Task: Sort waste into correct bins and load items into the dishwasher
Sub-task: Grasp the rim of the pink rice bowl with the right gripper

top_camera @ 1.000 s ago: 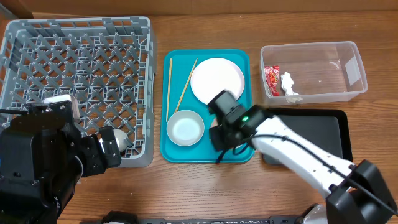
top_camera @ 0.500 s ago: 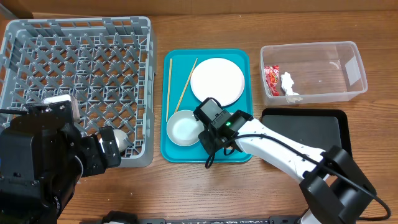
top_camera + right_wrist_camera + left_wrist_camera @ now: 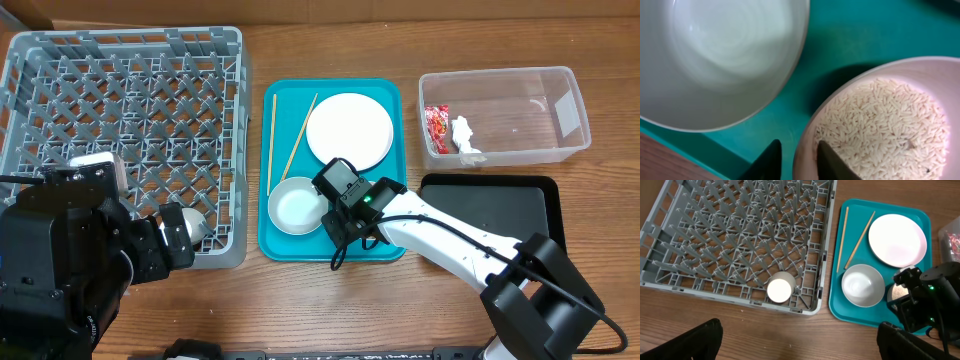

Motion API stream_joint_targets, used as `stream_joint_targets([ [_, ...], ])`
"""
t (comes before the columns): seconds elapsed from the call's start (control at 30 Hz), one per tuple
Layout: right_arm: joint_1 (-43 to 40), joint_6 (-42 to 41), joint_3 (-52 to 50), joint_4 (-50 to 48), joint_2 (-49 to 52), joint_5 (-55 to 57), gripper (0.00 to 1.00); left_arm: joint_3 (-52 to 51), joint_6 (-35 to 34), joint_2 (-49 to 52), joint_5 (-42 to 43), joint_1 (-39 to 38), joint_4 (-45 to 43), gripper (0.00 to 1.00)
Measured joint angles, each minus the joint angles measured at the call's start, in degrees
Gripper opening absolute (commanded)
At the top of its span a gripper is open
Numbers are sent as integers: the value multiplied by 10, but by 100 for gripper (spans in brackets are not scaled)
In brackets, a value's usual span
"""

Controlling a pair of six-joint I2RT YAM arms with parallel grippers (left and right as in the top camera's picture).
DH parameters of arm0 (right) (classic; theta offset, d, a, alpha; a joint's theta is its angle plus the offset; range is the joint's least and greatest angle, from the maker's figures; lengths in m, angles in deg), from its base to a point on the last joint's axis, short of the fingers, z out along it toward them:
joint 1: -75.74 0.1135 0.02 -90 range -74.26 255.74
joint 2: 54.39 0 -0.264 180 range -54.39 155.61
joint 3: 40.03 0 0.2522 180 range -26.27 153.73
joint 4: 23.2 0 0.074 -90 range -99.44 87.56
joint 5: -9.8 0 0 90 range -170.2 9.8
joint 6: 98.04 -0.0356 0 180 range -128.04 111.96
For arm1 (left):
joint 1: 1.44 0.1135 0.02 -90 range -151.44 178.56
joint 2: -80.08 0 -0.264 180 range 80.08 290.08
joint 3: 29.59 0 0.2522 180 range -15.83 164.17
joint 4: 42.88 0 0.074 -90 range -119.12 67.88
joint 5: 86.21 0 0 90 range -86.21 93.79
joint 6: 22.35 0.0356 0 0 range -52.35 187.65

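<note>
In the right wrist view my right gripper (image 3: 799, 150) is open and straddles the rim of a small white dish (image 3: 890, 125) full of rice grains (image 3: 880, 120). One finger is outside on the teal tray and the other is inside on the rice. The white bowl (image 3: 296, 205) lies just left of it, the large plate (image 3: 349, 130) behind, and the chopsticks (image 3: 272, 140) along the tray's left side. A small cup (image 3: 780, 290) sits in the grey dish rack (image 3: 120, 60). My left gripper (image 3: 800, 345) is open high over the near right part of the rack.
The clear tub (image 3: 520, 80) at the right holds the red wrapper (image 3: 437, 128) and the tissue scrap (image 3: 464, 135). The black tray (image 3: 500, 215) lies below it, partly under my right arm. The teal tray (image 3: 335, 88) carries the tableware. My left arm (image 3: 70, 270) covers the rack's near left corner.
The right gripper moved down to the rice dish beside the bowl, then stayed still for the last half second. The left arm has not moved.
</note>
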Motion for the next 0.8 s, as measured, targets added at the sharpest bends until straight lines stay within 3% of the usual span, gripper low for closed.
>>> stream_joint_targets([
  [0.37, 0, 0, 0, 0, 7, 0, 11, 0, 0, 0, 0, 0, 0, 100],
  [0.5, -1, 2, 0, 1, 10, 2, 11, 0, 0, 0, 0, 0, 0, 100],
  [0.57, -2, 2, 0, 1, 10, 3, 4, 0, 0, 0, 0, 0, 0, 100],
  [0.8, -2, 0, 7, 22, 8, 20, 4, 0, 0, 0, 0, 0, 0, 100],
])
